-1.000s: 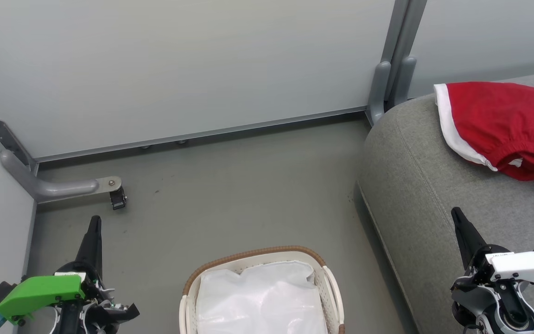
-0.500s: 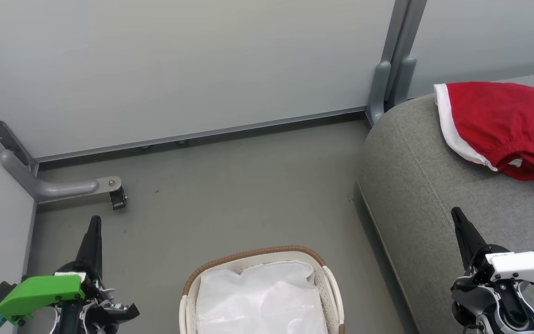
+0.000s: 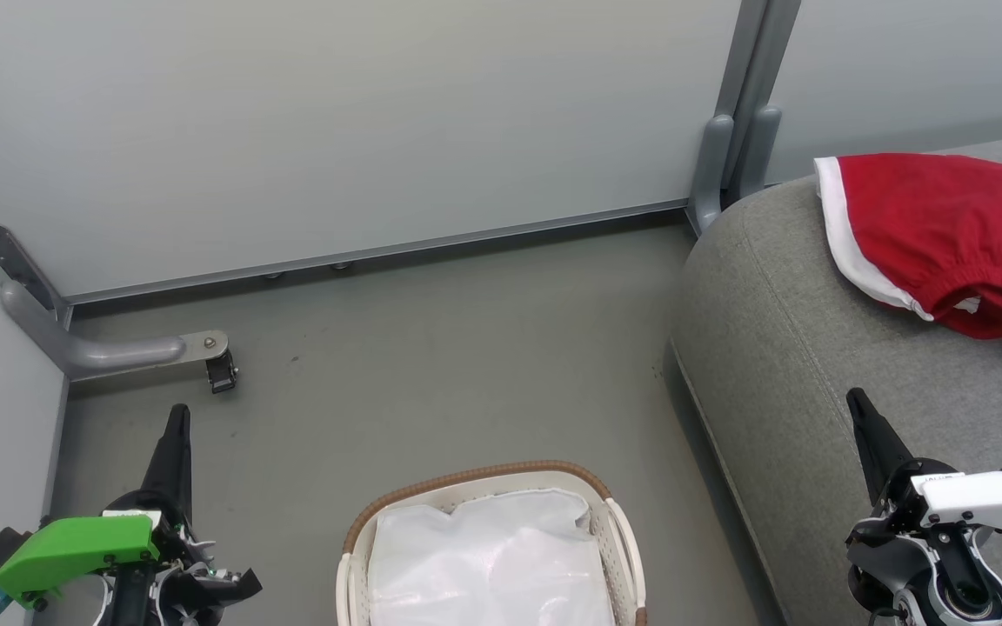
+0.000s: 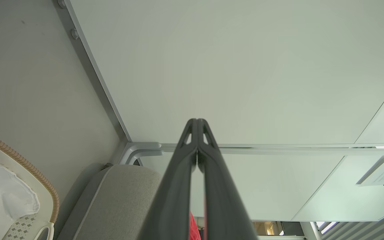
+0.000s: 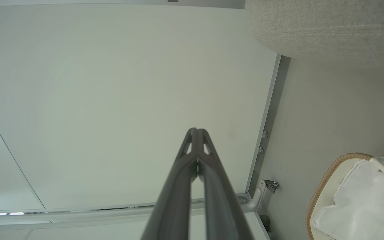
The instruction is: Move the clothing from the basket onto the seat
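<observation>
Head view: clothing (image 3: 945, 230) lies on the seat (image 3: 779, 365) at two o'clock; basket (image 3: 484, 470) at six holds a white liner (image 3: 484, 556). The left gripper (image 3: 177, 413) and right gripper (image 3: 855, 398) flank it, pinched closed, empty.

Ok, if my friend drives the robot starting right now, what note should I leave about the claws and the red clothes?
Left claw: shut, holding nothing, low on the left above the floor.
Right claw: shut, holding nothing, low on the right by the seat.
Clothing: lying on the seat, near its rounded end.
Basket: on the floor between the arms, with a white liner in it.
Done: the clothing is on the seat.
Left: probably nothing, but the basket's near part is cut off in the head view, so check it.
</observation>
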You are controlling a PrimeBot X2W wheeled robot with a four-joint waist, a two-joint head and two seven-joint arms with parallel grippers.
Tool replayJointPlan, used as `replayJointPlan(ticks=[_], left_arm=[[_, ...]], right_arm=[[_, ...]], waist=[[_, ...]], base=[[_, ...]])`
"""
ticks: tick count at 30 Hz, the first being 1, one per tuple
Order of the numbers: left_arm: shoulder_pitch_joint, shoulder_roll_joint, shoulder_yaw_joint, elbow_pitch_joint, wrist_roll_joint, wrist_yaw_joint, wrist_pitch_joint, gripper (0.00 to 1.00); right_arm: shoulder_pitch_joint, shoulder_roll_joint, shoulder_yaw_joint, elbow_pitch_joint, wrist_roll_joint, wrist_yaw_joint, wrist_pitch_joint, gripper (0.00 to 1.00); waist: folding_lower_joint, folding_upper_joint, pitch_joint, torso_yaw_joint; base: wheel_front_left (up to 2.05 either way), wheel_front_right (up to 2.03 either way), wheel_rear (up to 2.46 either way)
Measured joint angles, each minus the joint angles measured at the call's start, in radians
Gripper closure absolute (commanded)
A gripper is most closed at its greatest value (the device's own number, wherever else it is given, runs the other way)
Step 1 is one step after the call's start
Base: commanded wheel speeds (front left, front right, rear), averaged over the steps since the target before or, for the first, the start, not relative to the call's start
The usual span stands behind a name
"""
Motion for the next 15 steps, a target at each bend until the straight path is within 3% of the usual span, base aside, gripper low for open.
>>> replayJointPlan(ticks=[15], left_arm=[[0.0,0.0,0.0,0.0,0.0,0.0,0.0,1.0]], right_arm=[[0.0,0.0,0.0,0.0,0.0,0.0,0.0,1.0]], waist=[[0.0,0.0,0.0,0.0]], base=[[0.0,0.0,0.0]])
